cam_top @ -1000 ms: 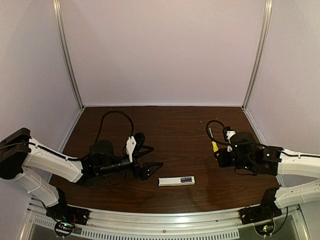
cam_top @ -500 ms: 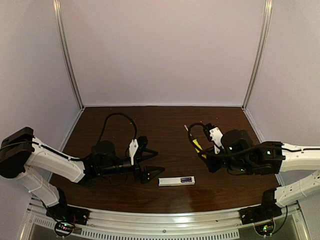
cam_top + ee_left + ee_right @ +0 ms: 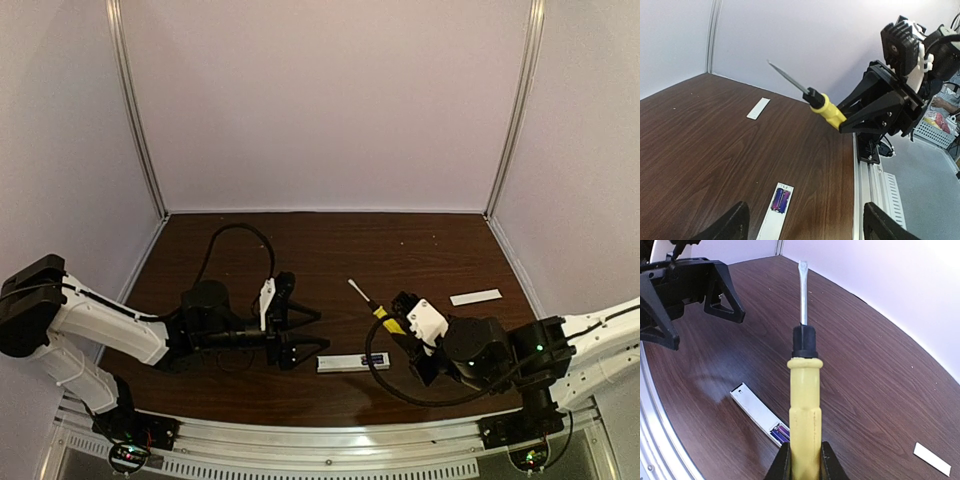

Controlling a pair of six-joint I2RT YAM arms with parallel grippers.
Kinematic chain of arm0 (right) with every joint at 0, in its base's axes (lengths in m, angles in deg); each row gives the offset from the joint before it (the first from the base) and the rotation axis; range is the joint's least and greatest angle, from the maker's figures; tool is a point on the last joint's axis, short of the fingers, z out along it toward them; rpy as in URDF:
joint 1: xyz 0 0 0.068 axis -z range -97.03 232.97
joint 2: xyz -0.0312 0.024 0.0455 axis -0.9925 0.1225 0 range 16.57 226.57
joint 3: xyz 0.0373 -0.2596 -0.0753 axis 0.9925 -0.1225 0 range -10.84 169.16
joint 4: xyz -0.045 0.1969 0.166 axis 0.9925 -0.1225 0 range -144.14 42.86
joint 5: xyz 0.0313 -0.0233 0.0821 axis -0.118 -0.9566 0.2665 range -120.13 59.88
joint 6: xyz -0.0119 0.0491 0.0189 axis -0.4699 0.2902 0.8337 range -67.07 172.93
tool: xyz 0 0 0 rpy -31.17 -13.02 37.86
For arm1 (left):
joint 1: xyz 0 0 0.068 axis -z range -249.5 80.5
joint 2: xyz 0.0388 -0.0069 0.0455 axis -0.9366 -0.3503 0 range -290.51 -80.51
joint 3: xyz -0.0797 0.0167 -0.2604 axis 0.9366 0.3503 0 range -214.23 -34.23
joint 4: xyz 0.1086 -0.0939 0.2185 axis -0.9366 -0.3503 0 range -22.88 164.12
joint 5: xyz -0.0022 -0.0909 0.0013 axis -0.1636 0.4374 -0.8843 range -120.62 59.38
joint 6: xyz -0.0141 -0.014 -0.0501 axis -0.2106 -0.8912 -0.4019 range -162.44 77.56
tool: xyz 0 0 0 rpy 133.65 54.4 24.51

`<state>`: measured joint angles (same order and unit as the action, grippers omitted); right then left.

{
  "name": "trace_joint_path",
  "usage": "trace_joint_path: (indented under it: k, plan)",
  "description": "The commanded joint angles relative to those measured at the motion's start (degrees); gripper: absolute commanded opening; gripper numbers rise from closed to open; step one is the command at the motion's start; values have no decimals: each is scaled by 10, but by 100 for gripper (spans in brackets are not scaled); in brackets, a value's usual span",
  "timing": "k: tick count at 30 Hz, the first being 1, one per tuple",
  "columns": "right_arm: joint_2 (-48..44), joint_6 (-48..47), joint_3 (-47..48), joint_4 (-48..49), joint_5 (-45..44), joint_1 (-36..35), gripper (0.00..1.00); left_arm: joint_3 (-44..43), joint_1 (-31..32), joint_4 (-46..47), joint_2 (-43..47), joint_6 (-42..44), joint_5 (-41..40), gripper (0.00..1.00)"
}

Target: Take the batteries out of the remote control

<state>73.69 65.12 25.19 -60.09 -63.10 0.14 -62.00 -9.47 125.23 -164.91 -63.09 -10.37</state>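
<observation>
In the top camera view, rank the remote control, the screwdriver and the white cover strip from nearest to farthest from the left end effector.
Measured from the left end effector:
1. remote control, just beside the fingertips, toward the near edge.
2. screwdriver, farther right, around mid-table.
3. cover strip, far over on the right side.

left pincer (image 3: 311,330) wide; right pincer (image 3: 805,461) tight

dark wood table (image 3: 330,250), remote control (image 3: 352,362), cover strip (image 3: 474,297)
</observation>
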Motion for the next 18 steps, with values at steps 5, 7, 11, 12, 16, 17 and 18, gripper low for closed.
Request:
trace_joint_path:
  k: [5,7,11,12,16,17,18]
  plan:
    - [16,-88,21,16,-47,-40,0,-17,-3,-1,45,-66,20,76]
    - [16,-104,22,20,-38,-43,0,-16,-3,-11,57,-72,20,75]
    - [22,-137,27,23,-32,-48,0,-12,-2,-19,65,-79,14,73]
    - [26,-143,29,22,-35,-50,0,-11,-2,-18,65,-83,16,73]
    - [44,-164,43,16,-42,-55,0,-12,-3,-10,63,-109,43,70]
    - [49,-172,46,16,-41,-56,0,-13,-2,-9,64,-115,48,69]
    - [54,-180,50,13,-39,-57,0,-12,-2,-10,66,-120,52,68]
